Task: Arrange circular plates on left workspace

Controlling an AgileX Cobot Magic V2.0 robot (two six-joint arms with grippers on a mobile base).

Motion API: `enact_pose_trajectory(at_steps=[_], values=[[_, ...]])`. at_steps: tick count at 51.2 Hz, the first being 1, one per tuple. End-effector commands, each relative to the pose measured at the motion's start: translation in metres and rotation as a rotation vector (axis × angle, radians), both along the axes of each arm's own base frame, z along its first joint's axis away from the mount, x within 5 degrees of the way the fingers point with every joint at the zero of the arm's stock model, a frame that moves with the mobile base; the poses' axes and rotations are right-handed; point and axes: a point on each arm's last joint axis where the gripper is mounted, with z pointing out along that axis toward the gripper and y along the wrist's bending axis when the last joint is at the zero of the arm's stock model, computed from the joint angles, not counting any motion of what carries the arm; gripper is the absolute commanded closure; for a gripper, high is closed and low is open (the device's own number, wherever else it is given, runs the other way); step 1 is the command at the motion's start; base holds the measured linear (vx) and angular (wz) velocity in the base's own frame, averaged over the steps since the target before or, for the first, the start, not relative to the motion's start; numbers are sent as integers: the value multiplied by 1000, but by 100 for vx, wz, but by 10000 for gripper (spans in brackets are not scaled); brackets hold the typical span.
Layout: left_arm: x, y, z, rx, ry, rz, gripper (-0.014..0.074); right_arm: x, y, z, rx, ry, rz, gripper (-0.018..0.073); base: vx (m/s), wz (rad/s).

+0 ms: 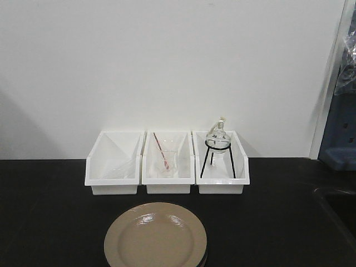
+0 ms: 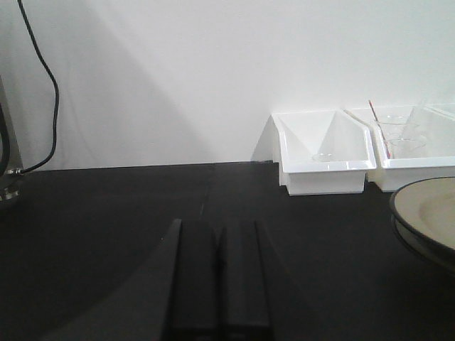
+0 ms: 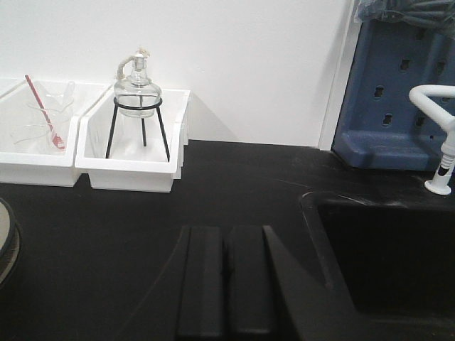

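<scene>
A tan circular plate [image 1: 156, 238] with a dark rim lies at the front middle of the black countertop [image 1: 44, 211], just in front of the white bins. A second rim peeks out under its right side, so it looks stacked on another plate. In the left wrist view the plate [image 2: 429, 212] shows at the right edge, well to the right of my left gripper [image 2: 217, 229], which is shut and empty low over bare counter. My right gripper [image 3: 226, 231] is also shut and empty; a sliver of the plate [image 3: 6, 238] shows far to its left.
Three white bins stand along the wall: the left bin [image 1: 113, 164], the middle bin [image 1: 167, 164] with a beaker and red stirrer, and the right bin [image 1: 221, 164] with a glass burner on a black tripod. A recessed sink [image 3: 387, 259], a white tap [image 3: 439, 138] and a blue rack [image 3: 398, 85] are at the right.
</scene>
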Motion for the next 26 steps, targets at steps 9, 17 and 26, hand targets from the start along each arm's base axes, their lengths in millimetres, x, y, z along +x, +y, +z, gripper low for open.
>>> enact_pose_trajectory(at_steps=[9, 17, 26], values=[[-1, 0, 2, -5, -83, -5, 596, -8, 1, 8, -29, -76, 39, 561, 0, 0], [-1, 0, 2, -5, -82, -5, 596, -38, 6, -19, 51, -71, 138, 561, 0, 0], [-1, 0, 2, -5, -82, -5, 596, -70, 5, -54, 110, -139, 176, 561, 0, 0]])
